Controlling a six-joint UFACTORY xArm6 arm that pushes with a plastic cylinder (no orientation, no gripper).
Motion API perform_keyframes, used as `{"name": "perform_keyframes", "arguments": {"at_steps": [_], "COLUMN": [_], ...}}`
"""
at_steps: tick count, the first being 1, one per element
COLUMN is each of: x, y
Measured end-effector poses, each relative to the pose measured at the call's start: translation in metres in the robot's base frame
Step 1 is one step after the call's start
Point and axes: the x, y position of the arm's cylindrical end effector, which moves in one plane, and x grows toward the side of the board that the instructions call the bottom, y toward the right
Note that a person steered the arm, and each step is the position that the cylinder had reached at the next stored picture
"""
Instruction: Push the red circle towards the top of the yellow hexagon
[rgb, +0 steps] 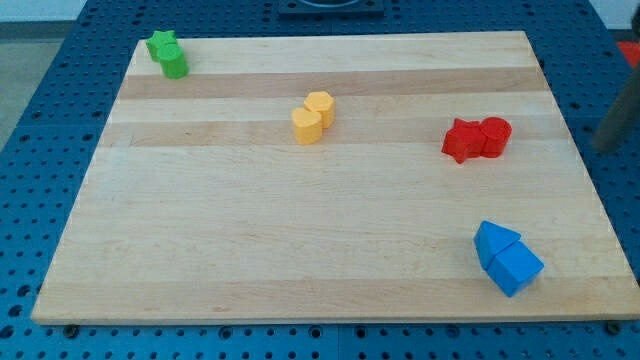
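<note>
A pale wooden worktop is seen lying on a blue perforated base, with small coloured blocks scattered over it. The red circle block sits at the view's right, touching a red star-shaped block on its left side. Near the middle, towards the view's top, two yellow blocks stand touching: the upper right one appears to be the yellow hexagon, the lower left one is of a shape not clearly made out. Two green blocks are clustered at the top left corner, and two blue blocks near the bottom right.

A dark blurred form at the view's right edge is probably the rod; its lower end is shown, so my tip stands just off the worktop's right edge, to the right of the red blocks. No jaws are fitted, so nothing is held.

The main risk is judged to be the red star: it lies directly between the red circle and the yellow hexagon, so a straight leftward push would likely drive both reds together. An off-centre contact could let the round block roll off the tip sideways. An overlong push could also knock the yellow pair apart.
</note>
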Motion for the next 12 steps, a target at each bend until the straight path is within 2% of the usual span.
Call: {"name": "perform_keyframes", "arguments": {"at_steps": [1, 3, 4, 6, 7, 9, 10, 12], "x": [0.012, -0.002, -0.015, -0.036, -0.033, -0.031, -0.051, -0.060], "y": [-0.040, -0.123, -0.144, -0.143, -0.140, -0.083, -0.083, -0.163]}}
